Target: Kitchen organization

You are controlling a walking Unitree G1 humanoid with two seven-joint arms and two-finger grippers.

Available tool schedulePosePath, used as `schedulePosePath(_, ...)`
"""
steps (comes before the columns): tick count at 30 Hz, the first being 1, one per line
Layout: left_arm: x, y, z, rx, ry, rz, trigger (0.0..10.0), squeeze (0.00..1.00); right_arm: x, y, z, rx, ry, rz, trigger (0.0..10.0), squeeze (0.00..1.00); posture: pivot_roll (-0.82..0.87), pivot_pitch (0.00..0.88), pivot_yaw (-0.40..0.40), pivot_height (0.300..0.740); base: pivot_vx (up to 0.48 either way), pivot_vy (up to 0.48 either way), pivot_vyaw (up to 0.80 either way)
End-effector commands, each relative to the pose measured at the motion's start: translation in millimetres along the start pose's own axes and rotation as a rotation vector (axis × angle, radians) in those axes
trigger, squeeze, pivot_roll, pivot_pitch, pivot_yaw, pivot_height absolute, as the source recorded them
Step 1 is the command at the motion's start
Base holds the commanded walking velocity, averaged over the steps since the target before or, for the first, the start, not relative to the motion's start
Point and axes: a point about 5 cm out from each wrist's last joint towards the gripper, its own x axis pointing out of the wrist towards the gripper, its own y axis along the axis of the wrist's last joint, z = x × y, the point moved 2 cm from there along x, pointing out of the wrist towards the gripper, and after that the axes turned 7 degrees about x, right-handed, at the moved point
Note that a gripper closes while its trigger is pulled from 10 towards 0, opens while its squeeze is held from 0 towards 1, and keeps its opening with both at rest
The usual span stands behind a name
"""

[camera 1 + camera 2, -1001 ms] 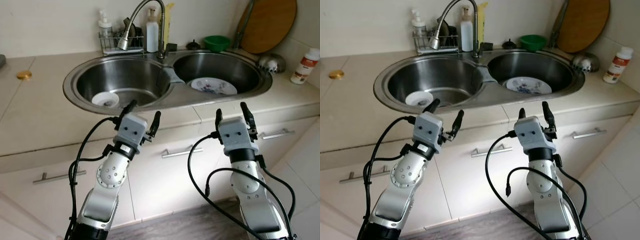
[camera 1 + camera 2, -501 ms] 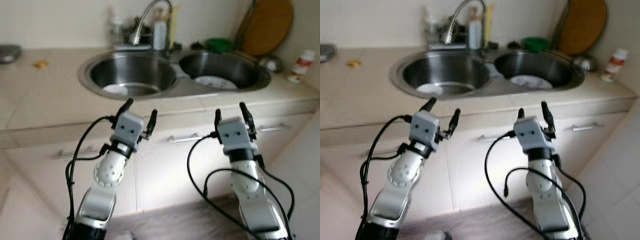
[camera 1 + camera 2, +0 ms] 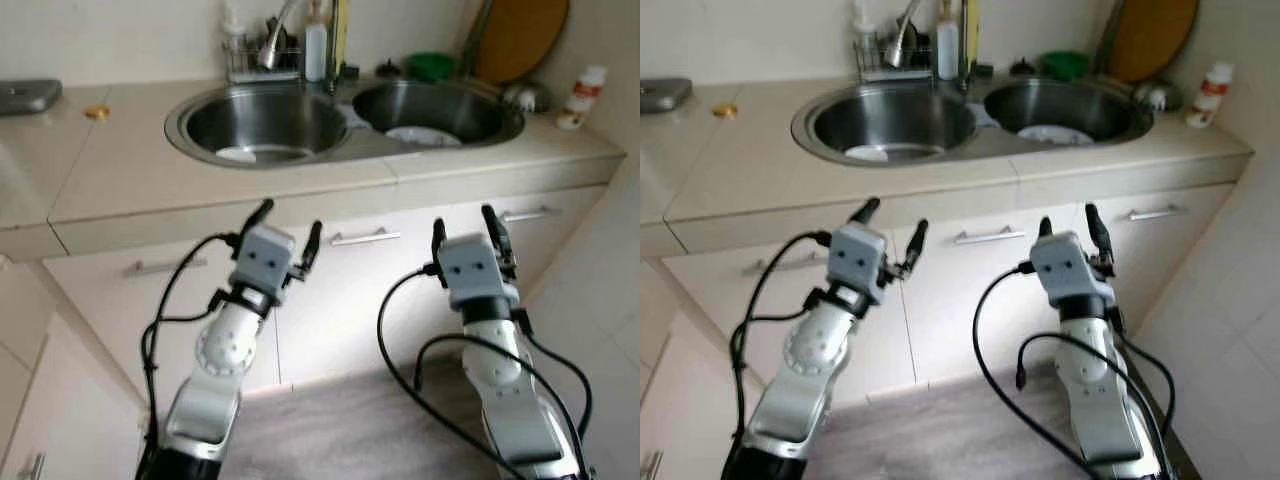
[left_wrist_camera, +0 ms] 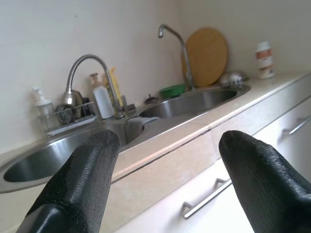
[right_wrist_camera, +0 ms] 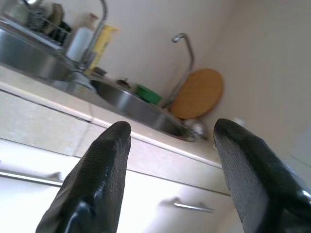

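Note:
A steel double sink (image 3: 355, 138) is set in the beige counter ahead. A white patterned plate (image 3: 423, 135) lies in its right bowl and a smaller white dish (image 3: 238, 154) in the left bowl. My left gripper (image 3: 289, 227) and right gripper (image 3: 465, 226) are both open and empty. They are held up in front of the cabinet doors, higher than the counter edge and well short of the sink.
Behind the sink stand a wire rack with bottles (image 3: 262, 52), a green bowl (image 3: 431, 66) and a round wooden board (image 3: 517, 38). A white bottle (image 3: 579, 97) stands at the counter's right, a gold lid (image 3: 97, 112) at its left. Handled cabinet doors (image 3: 364, 238) face me over a grey floor (image 3: 340, 430).
The whole view has drawn back and away from the counter; sink and counter now lie farther off and higher in the picture. Both grippers keep the same open pose.

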Motion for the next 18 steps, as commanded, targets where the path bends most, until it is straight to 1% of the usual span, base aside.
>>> schedulePosePath(1, -0.7, -1.2, -4.7, 0.016, 0.010, -0.008, 10.0, 0.00, 0.7, 1.9, -0.9, 0.011, 0.002, 0.004, 10.0, 0.00, 0.07, 0.000, -0.055, 0.740, -0.266, 0.000, 0.00)
schedulePosePath(2, -0.7, -1.3, -4.8, 0.016, 0.010, -0.009, 10.0, 0.00, 0.7, 1.7, -0.9, 0.012, 0.003, 0.003, 10.0, 0.00, 0.07, 0.000, -0.055, 0.740, -0.255, 0.000, 0.00)
schedulePosePath(8, -1.6, -3.8, -4.5, 0.029, 0.007, -0.020, 10.0, 0.00, -0.1, -1.6, -2.2, 0.022, 0.015, -0.020, 10.0, 0.00, 0.07, 0.000, -0.054, 0.740, 0.000, 0.000, 0.00)
schedulePosePath(9, -3.7, -8.7, -4.8, 0.047, 0.006, -0.042, 10.0, 0.00, -1.8, -7.5, -4.8, 0.043, 0.033, -0.060, 10.0, 0.00, 0.07, 0.000, -0.047, 0.740, 0.000, 0.000, 0.00)
schedulePosePath(11, -4.7, -10.5, -5.0, 0.052, 0.006, -0.049, 10.0, 0.00, -2.6, -9.9, -6.0, 0.051, 0.042, -0.077, 10.0, 0.00, 0.07, 0.000, -0.047, 0.740, 0.000, 0.000, 0.00)
schedulePosePath(13, -10.6, -24.7, -8.4, 0.050, 0.001, -0.128, 10.0, 0.00, -9.5, -22.9, -12.6, 0.050, 0.100, -0.153, 10.0, 0.00, 0.07, 0.000, -0.045, 0.740, 0.000, 0.000, 0.00)
schedulePosePath(14, -13.6, -29.3, -10.1, 0.051, -0.001, -0.149, 10.0, 0.00, -12.9, -27.2, -14.4, 0.055, 0.117, -0.177, 10.0, 0.00, 0.07, 0.000, -0.042, 0.740, 0.000, 0.000, 0.00)
schedulePosePath(15, -17.2, -34.0, -12.5, 0.073, -0.008, -0.170, 10.0, 0.00, -16.7, -31.6, -16.0, 0.051, 0.137, -0.203, 10.0, 0.00, 0.07, 0.000, -0.042, 0.740, 0.000, 0.000, 0.00)
schedulePosePath(16, -20.3, -37.5, -14.9, 0.099, -0.013, -0.185, 10.0, 0.00, -19.6, -34.0, -16.0, 0.043, 0.145, -0.215, 10.0, 0.00, 0.06, 0.000, -0.039, 0.740, 0.000, 0.000, 0.00)
schedulePosePath(18, -29.4, -47.4, -21.8, 0.102, -0.012, -0.229, 10.0, 0.00, -26.8, -38.8, -13.0, 0.038, 0.158, -0.238, 10.0, 0.00, 0.06, 0.000, -0.037, 0.740, 0.000, 0.000, 0.00)
